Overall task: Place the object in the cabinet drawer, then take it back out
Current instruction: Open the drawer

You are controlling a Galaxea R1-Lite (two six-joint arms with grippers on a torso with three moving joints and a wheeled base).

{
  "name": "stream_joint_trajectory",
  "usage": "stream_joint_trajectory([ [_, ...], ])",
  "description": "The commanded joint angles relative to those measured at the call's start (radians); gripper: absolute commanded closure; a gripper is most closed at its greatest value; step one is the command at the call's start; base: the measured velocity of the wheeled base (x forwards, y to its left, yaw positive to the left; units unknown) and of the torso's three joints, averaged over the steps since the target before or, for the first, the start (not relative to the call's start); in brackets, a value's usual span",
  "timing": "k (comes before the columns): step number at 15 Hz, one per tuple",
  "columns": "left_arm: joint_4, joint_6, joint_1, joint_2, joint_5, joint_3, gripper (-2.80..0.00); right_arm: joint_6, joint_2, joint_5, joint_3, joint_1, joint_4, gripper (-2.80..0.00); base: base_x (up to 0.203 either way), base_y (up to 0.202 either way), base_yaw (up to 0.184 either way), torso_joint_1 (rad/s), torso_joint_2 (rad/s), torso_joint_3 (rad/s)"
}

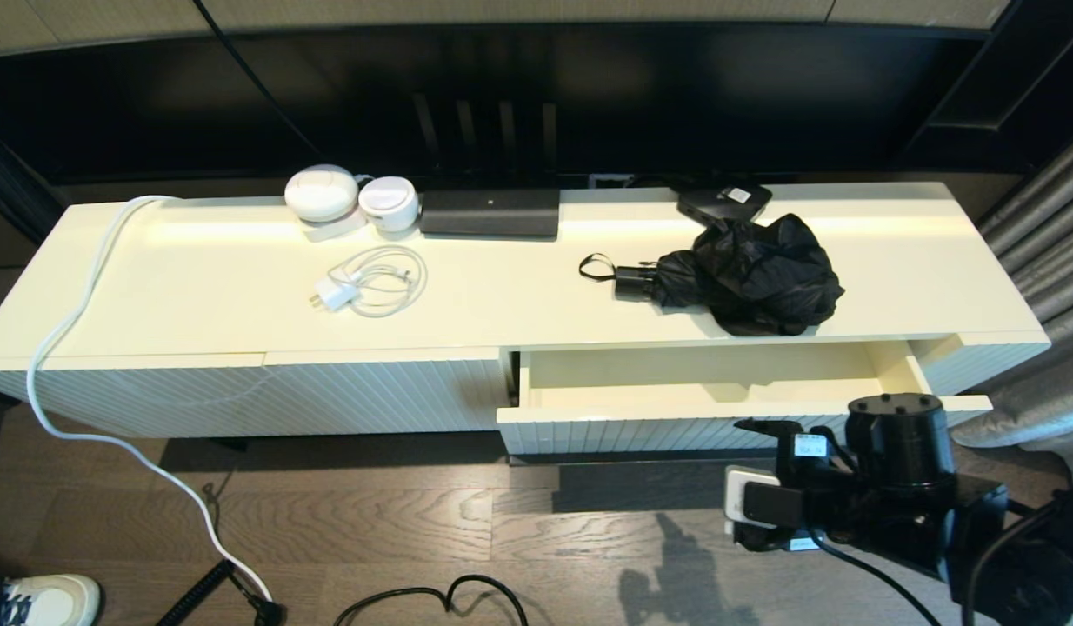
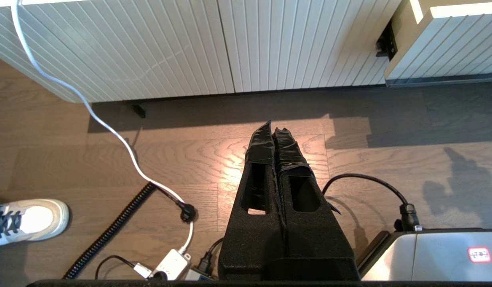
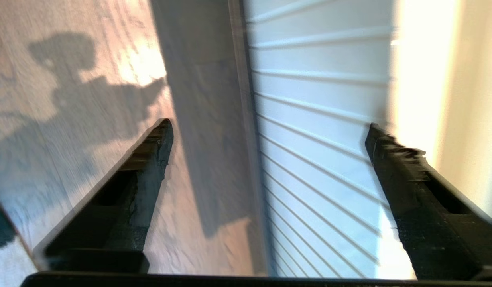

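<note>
The black folding umbrella [image 1: 745, 274] lies on the cabinet top at the right, its short handle and wrist loop [image 1: 596, 266] pointing left. Just below it the fluted cream drawer [image 1: 676, 416] stands pulled out, and its smooth interior holds nothing. My right arm [image 1: 897, 452] hangs low in front of the drawer's right end. The right gripper [image 3: 270, 125] is open wide, with only the drawer's fluted front [image 3: 321, 131] and the floor between its fingers. My left gripper [image 2: 276, 128] is shut on nothing, low over the floor in front of the cabinet, left of the drawer [image 2: 441, 44].
A flat black box with a white label [image 1: 723, 202] sits behind the umbrella. A long black box [image 1: 489, 213], two white round devices [image 1: 321, 193] and a white charger with its cable [image 1: 363, 283] lie further left. Cables [image 2: 110, 119] and a shoe [image 2: 28, 218] are on the wooden floor.
</note>
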Motion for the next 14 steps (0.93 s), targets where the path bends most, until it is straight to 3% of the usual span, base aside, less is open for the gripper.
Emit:
stream_joint_trajectory([
  [1,0.0,0.001,0.0,-0.002,0.0,0.0,0.0,-0.008,-0.222,-0.004,0.017,0.002,0.081,0.0,0.0,0.0,0.0,0.0,0.0,0.0],
  [5,0.0,0.001,0.0,-0.002,0.0,0.0,0.0,-0.012,-0.518,-0.049,0.001,0.033,0.431,0.0,0.0,0.0,0.0,0.0,0.0,0.0],
  [7,0.0,0.001,-0.001,-0.002,0.0,0.0,0.0,-0.012,-0.572,-0.102,-0.067,0.062,0.589,0.0,0.0,0.0,0.0,0.0,0.0,0.0],
  [14,0.0,0.001,0.0,-0.002,0.0,0.0,0.0,-0.008,-0.453,-0.159,-0.219,0.092,0.65,0.0,0.0,0.0,0.0,0.0,0.0,0.0],
])
